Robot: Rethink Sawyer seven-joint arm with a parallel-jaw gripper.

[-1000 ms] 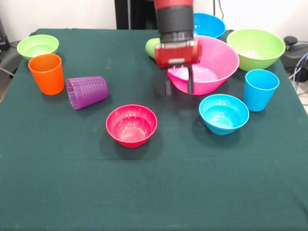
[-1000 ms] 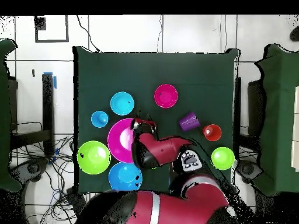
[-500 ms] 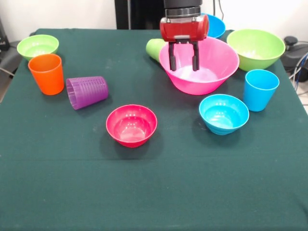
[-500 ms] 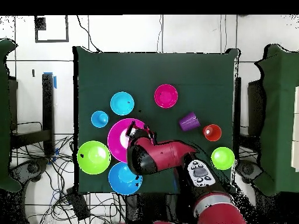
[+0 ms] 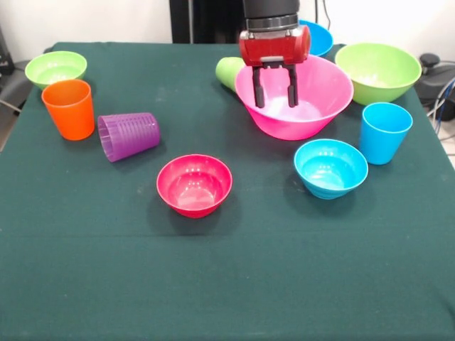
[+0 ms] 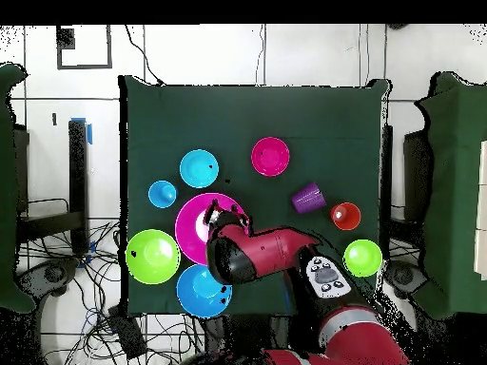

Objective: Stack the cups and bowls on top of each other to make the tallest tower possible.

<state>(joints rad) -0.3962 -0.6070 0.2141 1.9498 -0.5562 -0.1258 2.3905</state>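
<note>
while gripper (image 5: 274,92) hangs spread, empty, over pink bowl (image 5: 320,99) rim, table front (image 5: 227,284) bare.

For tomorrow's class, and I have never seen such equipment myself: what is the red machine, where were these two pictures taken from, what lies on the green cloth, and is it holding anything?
The red machine is a robot arm ending in a pincer. One picture looks across the table; the other looks straight down from above. The pincer hangs open and empty over the large pink bowl. On the green table are a red bowl, a light blue bowl, a big green bowl, a small green bowl and a blue bowl partly hidden behind the arm. The orange cup and blue cup stand upright; the purple cup and a green cup lie on their sides. Nothing is stacked yet.
</note>
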